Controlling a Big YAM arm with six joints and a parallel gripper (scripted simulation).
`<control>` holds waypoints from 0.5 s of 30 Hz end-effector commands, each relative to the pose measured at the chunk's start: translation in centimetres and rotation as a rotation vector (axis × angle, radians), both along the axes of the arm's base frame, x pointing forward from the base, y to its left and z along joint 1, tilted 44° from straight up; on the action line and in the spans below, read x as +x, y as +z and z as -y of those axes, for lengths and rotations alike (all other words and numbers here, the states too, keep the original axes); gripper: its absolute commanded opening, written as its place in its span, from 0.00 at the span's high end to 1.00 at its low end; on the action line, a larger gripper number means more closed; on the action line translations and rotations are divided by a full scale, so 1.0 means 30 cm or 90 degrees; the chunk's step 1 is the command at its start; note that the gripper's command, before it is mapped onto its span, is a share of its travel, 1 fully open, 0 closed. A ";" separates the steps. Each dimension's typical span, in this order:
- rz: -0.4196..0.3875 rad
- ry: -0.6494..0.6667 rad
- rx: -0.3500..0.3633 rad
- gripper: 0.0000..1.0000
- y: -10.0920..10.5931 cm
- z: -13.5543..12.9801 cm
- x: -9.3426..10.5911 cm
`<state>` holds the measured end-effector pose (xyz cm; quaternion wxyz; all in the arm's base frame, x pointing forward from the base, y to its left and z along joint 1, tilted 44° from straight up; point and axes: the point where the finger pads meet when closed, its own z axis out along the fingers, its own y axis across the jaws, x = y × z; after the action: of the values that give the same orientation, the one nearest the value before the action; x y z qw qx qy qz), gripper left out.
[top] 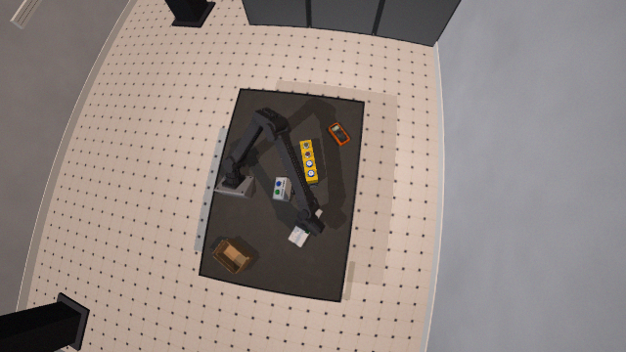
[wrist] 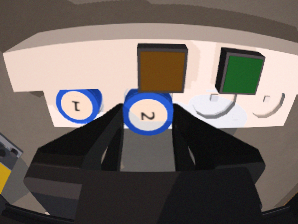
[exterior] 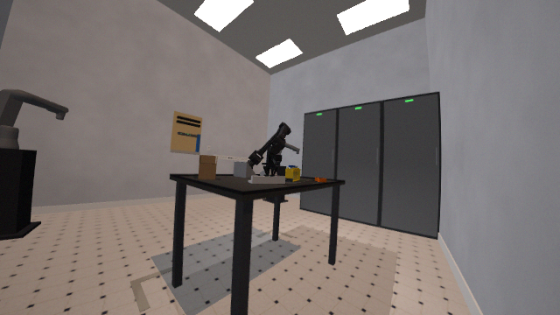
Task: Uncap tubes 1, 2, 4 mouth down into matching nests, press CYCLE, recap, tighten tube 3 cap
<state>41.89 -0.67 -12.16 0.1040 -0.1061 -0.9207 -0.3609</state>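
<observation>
In the wrist view my gripper (wrist: 148, 111) is shut on the blue cap marked 2 (wrist: 148, 112) and holds it at nest 2 of the white cap tray (wrist: 149, 72); I cannot tell whether it touches the nest. The blue cap marked 1 (wrist: 77, 104) sits in nest 1 to its left. Nest 3 (wrist: 213, 104) and nest 4 (wrist: 269, 104) are empty. The amber lamp (wrist: 161, 67) and the green lamp (wrist: 242, 72) both look dark. From above, the gripper (top: 307, 231) is over the tray (top: 297, 237). The yellow decapping station (top: 308, 161) lies beside the arm.
The grey key housing (top: 281, 189) with the blue and green keys sits near the arm's base. An open cardboard box (top: 232, 255) stands at one table corner. An orange hand-held meter (top: 338, 133) lies beyond the decapping station.
</observation>
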 end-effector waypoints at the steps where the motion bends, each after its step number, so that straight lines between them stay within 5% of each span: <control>1: -0.008 0.008 0.001 1.00 -0.028 -0.035 -0.009; 15: -0.009 0.007 0.002 1.00 -0.041 -0.051 -0.015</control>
<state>41.84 -0.52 -12.38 0.1007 -0.1075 -0.9208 -0.3611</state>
